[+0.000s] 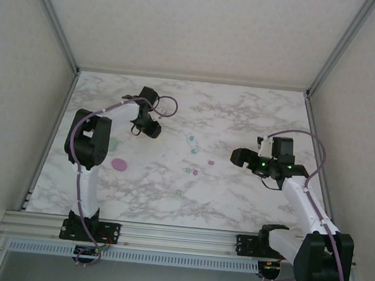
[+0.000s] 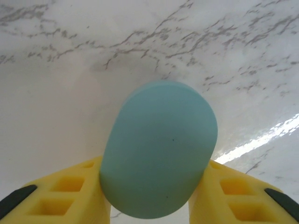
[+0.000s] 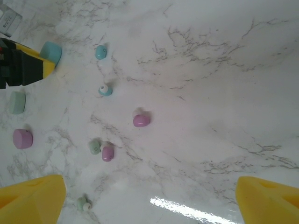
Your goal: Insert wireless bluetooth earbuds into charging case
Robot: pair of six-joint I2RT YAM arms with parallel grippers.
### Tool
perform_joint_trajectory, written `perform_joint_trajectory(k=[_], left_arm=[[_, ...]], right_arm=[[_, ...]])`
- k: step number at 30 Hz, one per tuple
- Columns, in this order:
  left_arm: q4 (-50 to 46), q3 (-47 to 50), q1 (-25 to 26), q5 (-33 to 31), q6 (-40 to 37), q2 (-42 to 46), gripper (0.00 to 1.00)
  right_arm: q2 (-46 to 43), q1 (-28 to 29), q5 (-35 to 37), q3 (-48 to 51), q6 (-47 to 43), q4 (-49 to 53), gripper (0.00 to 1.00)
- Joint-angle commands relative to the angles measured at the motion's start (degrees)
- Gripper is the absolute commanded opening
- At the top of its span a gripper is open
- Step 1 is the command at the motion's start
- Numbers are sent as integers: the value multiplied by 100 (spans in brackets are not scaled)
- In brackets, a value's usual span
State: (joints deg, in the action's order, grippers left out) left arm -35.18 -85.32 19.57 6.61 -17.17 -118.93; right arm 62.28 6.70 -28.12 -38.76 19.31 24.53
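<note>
- Right of the pink case (image 1: 119, 165) on the marble table (image 1: 256, 114), loose and scattered: six wireless bluetooth earbuds (image 3: 141, 119), tiny rounded pastel plastic, far smaller than that case.
- Farther back than the pink case and to its right: two cyan buds (image 1: 190, 139), one with a white tip up in the right wrist view.
- Further right of the pink case: two pink buds (image 1: 210, 162), one lying just beside a mint green bud (image 3: 95, 147).
- Right of the pink case but nearer the arm bases: a second green bud (image 1: 178, 193).
- Just behind the pink case, partly hidden by the left arm: a green case (image 3: 17, 102).
- Behind the pink case and a little right: left gripper (image 1: 150, 129), yellow fingers (image 2: 70, 196) pressed on both sides of a cyan oval case (image 2: 159, 149), pinching it.
- Well right of the pink case, past the buds: right gripper (image 3: 149, 205), spread wide.
</note>
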Motion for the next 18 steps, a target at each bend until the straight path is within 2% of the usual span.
perform_joint_trajectory(k=[1, 6, 11, 18], left_arm=[[70, 200, 104, -28, 29, 270, 34], [191, 471, 108, 233, 77, 943, 31], [-83, 424, 175, 737, 87, 1455, 30], [-148, 676, 691, 1397, -115, 2615, 27]], right_arm=[[51, 37, 112, -199, 74, 198, 95], [29, 34, 123, -319, 283, 235, 94], [41, 34, -66, -505, 608, 164, 94], [150, 107, -791, -909, 1224, -30, 88]])
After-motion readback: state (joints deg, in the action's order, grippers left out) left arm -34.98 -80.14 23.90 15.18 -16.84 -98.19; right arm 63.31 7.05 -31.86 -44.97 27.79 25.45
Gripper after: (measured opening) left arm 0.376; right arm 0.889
